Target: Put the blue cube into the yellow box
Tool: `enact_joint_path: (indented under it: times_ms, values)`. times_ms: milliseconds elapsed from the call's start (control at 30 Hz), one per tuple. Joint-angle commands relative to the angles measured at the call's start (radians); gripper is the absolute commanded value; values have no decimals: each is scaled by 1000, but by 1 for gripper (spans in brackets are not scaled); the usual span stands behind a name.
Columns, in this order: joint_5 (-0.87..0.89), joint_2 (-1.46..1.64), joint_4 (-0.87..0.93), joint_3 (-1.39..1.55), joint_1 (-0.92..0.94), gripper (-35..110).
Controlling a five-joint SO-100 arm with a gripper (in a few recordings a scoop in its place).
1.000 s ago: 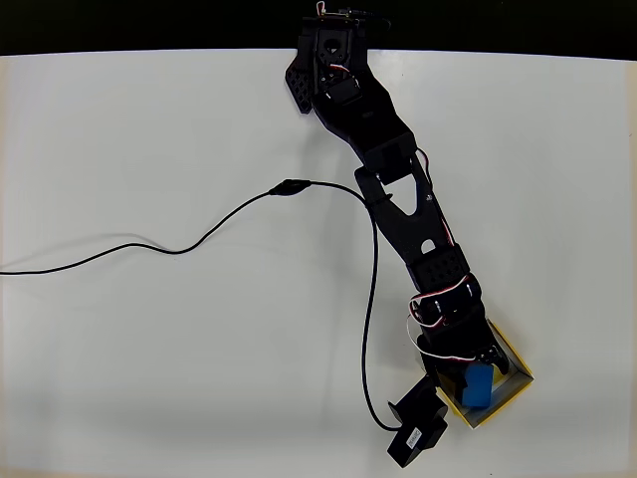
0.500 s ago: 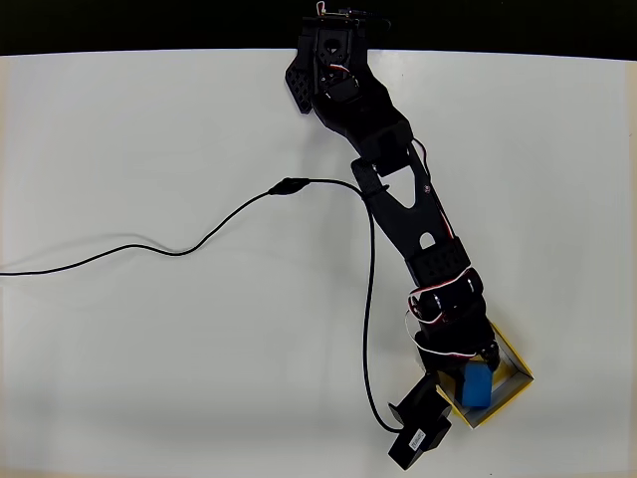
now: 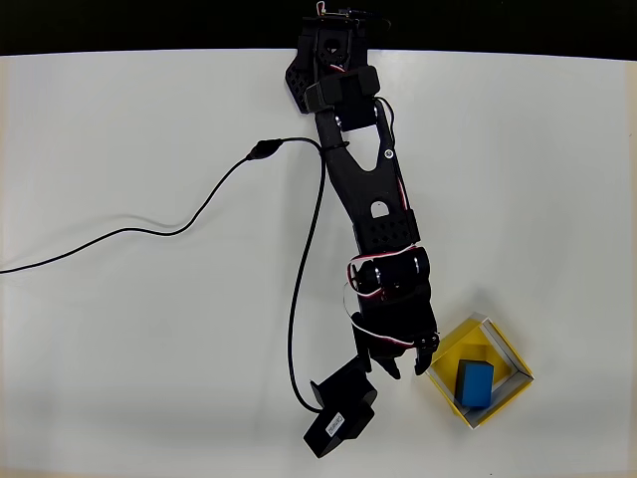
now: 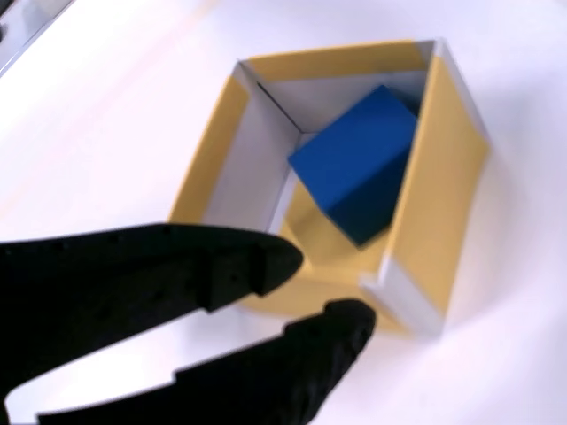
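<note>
Blue cube [image 3: 475, 384]: inside the yellow box [image 3: 514, 363], resting on its floor, tilted toward one inner wall in the wrist view [image 4: 361, 165].
Gripper [image 3: 410, 360]: just beside the box's left rim in the overhead view, outside it; fingers a little apart, nothing between them [image 4: 314, 288].
Arm: stretched down the white table [image 3: 149, 329] from its base at the top edge.
Cable [image 3: 299, 299]: looping across the table left of the arm, well apart from the box.
Step in hand: placement looks done; cube free of the jaws.
Next move: lift clear without nudging the rim; nothing left to grasp.
</note>
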Motion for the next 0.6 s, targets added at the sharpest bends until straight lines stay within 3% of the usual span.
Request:
enact_joint_path:
  times_ms: [0, 567]
  values:
    - [-17, 265, -5, 95, 28, 7]
    - [11, 833, -72, 854, 52, 0]
